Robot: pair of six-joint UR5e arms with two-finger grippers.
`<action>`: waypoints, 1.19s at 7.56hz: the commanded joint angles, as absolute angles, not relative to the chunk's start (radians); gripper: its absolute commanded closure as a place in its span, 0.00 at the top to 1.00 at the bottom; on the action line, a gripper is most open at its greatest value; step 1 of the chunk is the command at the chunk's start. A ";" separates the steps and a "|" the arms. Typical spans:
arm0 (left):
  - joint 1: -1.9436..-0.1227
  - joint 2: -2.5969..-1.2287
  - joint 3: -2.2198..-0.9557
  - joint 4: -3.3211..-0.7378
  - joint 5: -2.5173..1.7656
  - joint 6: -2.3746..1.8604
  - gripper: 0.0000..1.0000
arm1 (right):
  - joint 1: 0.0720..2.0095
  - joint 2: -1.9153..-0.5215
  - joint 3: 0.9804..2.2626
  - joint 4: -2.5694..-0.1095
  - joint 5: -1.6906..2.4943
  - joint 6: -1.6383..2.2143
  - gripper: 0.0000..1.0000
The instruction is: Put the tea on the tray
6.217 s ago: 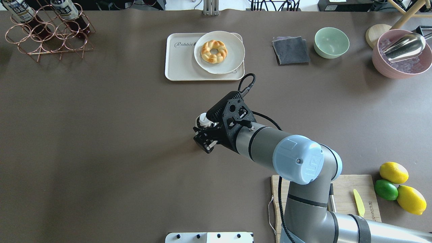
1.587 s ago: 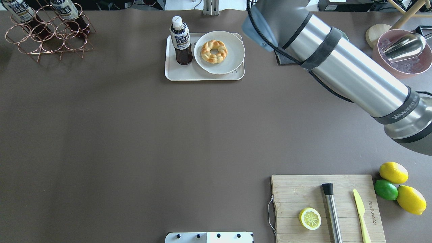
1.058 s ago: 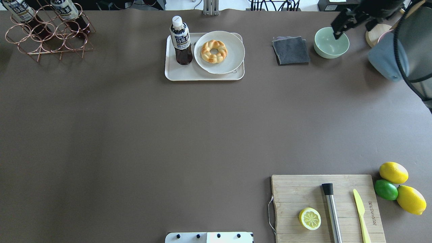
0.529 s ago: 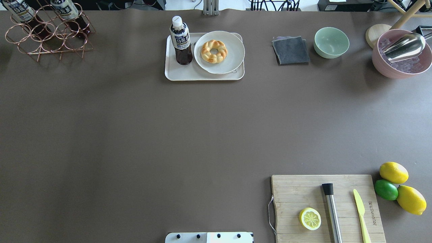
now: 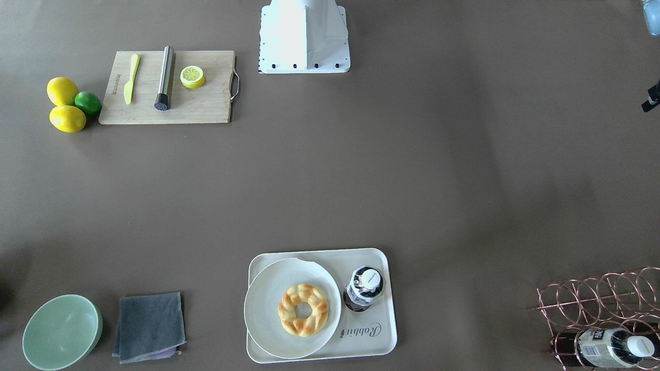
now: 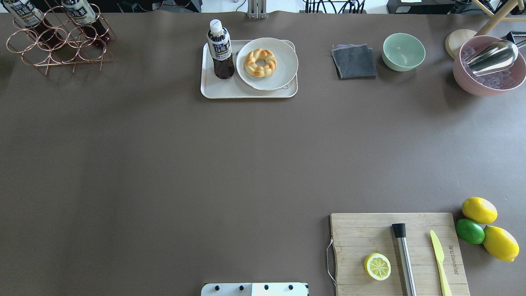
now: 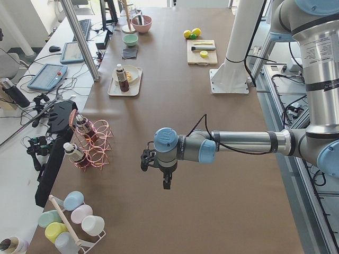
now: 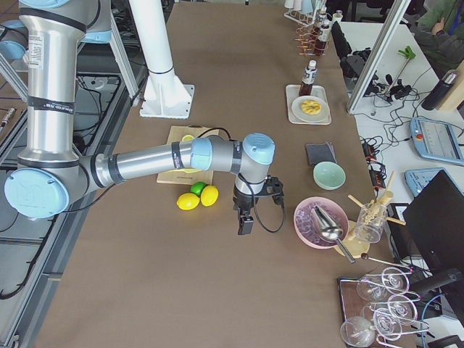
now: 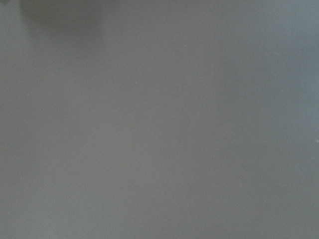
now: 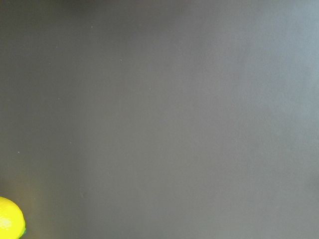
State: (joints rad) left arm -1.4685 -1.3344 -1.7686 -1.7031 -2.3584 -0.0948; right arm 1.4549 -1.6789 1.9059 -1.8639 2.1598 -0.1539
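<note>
The tea bottle (image 6: 220, 49) stands upright on the left part of the cream tray (image 6: 218, 89), next to a plate; nothing holds it. It also shows in the front view (image 5: 363, 287) on the tray (image 5: 368, 332), and in the left side view (image 7: 122, 78). My left gripper (image 7: 166, 183) shows in the left side view, and its tip at the right edge of the front view, far from the tray, pointing down over bare table. My right gripper (image 8: 245, 222) shows only in the right side view, near the lemons. I cannot tell whether either is open or shut.
A round white plate (image 6: 283, 65) with a braided bread ring (image 6: 260, 62) fills the tray's right part. A copper rack (image 6: 57, 41) with bottles is far left. A grey cloth (image 6: 354, 61), green bowl (image 6: 403, 51), pink bowl (image 6: 489, 68), cutting board (image 6: 357, 234) and lemons (image 6: 479, 209) lie right.
The right arm carried the tea to the tray, let go of it, then swung away right and left the overhead view. The bottle has stood still since.
</note>
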 commanded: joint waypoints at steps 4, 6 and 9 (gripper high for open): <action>-1.466 -1.331 -1.767 -1.709 -2.356 -0.094 1.00 | 1.489 -1.697 1.839 -1.870 2.183 -0.158 1.00; -1.466 -1.331 -1.770 -1.709 -2.358 -0.094 1.00 | 1.500 -1.718 1.845 -1.867 2.172 -0.167 1.00; -1.466 -1.330 -1.772 -1.710 -2.358 -0.094 1.00 | 1.514 -1.724 1.844 -1.862 2.158 -0.164 1.00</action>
State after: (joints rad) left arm -1.4665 -1.3314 -1.7711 -1.7096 -2.3576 -0.0936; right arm 1.5053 -1.7174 1.8460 -1.8639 2.1629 -0.1682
